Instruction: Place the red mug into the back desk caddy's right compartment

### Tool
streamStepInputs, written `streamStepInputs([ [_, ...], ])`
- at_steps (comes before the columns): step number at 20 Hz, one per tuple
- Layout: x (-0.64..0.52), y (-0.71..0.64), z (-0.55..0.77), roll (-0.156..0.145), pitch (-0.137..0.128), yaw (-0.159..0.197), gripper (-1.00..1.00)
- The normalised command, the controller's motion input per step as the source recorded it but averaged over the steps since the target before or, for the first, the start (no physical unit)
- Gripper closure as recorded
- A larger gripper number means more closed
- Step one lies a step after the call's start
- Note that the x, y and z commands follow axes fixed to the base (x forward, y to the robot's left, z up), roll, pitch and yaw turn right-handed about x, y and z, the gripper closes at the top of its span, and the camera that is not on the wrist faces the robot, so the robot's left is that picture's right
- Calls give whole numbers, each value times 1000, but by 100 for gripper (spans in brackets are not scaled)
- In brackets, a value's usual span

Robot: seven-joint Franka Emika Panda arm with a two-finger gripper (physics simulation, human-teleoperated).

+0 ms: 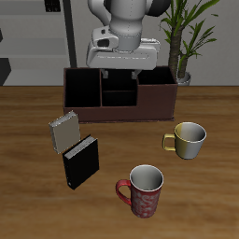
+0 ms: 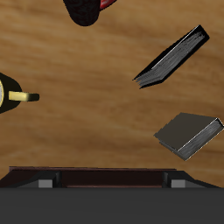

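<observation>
The red mug [image 1: 145, 191] with a pale floral pattern stands upright near the table's front edge; a sliver of it shows in the wrist view [image 2: 87, 7]. The back desk caddy [image 1: 119, 114], long and dark brown, stands far back by the robot's base. It has a large section at each end [image 1: 82, 91] [image 1: 156, 91] and a split middle; I cannot tell which end is the right compartment. My gripper [image 1: 119, 71] hangs above the caddy, far from the mug, open and empty. In the wrist view [image 2: 111, 184] its fingertips [image 2: 44, 184] stand wide apart.
A yellowish-cream mug [image 1: 188, 139] [image 2: 9, 94] stands beside the caddy's front. A grey book [image 1: 63, 133] [image 2: 188, 133] and a black book [image 1: 80, 161] [image 2: 172, 57] stand in front of one end of the caddy. A potted plant [image 1: 187, 37] stands behind the caddy.
</observation>
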Motion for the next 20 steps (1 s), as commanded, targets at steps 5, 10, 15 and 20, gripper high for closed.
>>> streamStepInputs([
  [5, 76, -19, 62, -28, -4, -34, -100],
  [10, 123, 160, 56, 2, -9, -14, -100],
  [15, 248, 306, 89, 11, -23, -8, -100],
  [20, 309, 351, 128, 29, -15, 9, -100],
])
